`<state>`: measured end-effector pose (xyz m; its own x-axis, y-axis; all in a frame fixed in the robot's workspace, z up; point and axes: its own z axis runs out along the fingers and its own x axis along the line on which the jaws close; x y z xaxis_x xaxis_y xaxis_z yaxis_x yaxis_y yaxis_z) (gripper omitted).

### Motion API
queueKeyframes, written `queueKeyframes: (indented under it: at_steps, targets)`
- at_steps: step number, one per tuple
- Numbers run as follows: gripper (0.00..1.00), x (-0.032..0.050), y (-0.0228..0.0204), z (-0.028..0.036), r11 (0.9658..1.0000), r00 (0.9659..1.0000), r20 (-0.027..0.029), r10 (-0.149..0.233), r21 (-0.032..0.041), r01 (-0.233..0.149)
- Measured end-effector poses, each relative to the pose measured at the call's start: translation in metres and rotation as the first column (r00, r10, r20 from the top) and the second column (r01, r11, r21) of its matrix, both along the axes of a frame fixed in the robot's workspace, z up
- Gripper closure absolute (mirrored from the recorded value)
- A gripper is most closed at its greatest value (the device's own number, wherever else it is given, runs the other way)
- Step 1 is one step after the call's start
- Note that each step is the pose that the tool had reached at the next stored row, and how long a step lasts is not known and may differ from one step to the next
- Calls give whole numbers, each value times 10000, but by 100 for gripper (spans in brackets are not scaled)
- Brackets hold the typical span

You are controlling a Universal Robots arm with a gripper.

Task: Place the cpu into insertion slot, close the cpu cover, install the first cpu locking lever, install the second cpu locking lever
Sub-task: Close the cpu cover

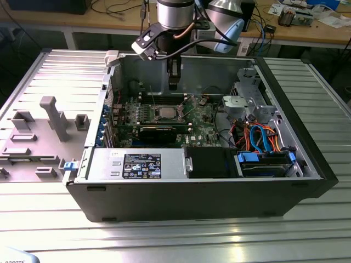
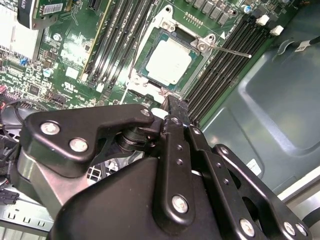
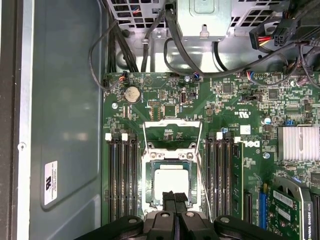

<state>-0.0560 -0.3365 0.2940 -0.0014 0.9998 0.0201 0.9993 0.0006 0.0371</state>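
The gripper [image 1: 173, 83] hangs inside the open computer case [image 1: 192, 203], which sits on the ribbed metal counter [image 1: 164, 238]. Both wrist views show its jaws pressed together with nothing between them. In the exterior view the cpu [image 1: 164, 113] lies at about 7 o'clock from the jaws, close below them, seated in the insertion slot [image 1: 156, 112] on the green board [image 1: 205, 118]. In the first wrist view the cpu cover [image 3: 170, 156] stands open beyond the chip, leaving the silver top uncovered. 1 thin locking lever [image 2: 230, 50] stands unlatched. Its long axis runs out from a socket corner across the black memory slots [image 2: 220, 70]. By judgement, the relation that counts is this: the jaws sit just short of the socket's near edge, and the lever lies off to their side, not beneath them.
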Motion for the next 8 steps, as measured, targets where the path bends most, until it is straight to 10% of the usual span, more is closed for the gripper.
queueKeyframes:
  at_steps: [8]
  targets:
    - [89,24,0,0,10000,10000,0,0,0,0]
